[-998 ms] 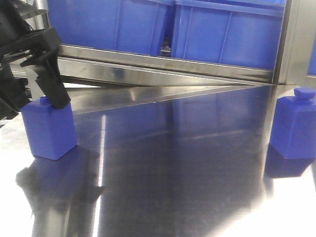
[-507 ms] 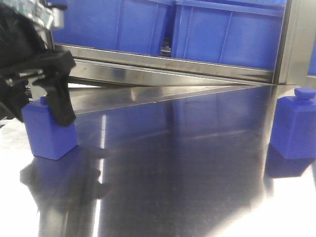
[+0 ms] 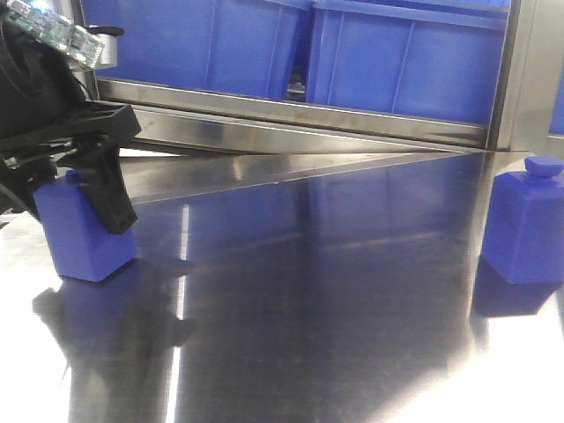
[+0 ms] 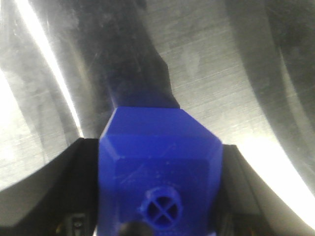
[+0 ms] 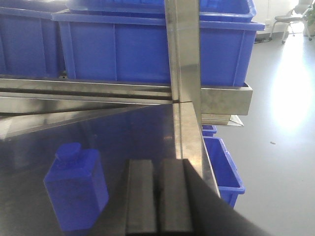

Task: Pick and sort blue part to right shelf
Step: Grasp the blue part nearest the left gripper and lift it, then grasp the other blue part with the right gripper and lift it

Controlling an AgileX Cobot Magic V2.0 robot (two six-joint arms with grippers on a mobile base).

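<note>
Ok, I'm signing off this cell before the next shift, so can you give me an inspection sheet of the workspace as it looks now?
Surface: steel tabletop, shiny, strong reflections.
Job's things: left blue part gripped on the tabletop; right blue part standing free, capped; right shelf behind, holding blue tote bins.
Clutter: nothing seen.
Grippers: left pincer shut on the left blue part, fingers against both its sides; right pincer shut, holding nothing.
Cables: nothing seen.
Surroundings: grey floor; lower blue bin past the table's edge.
</note>
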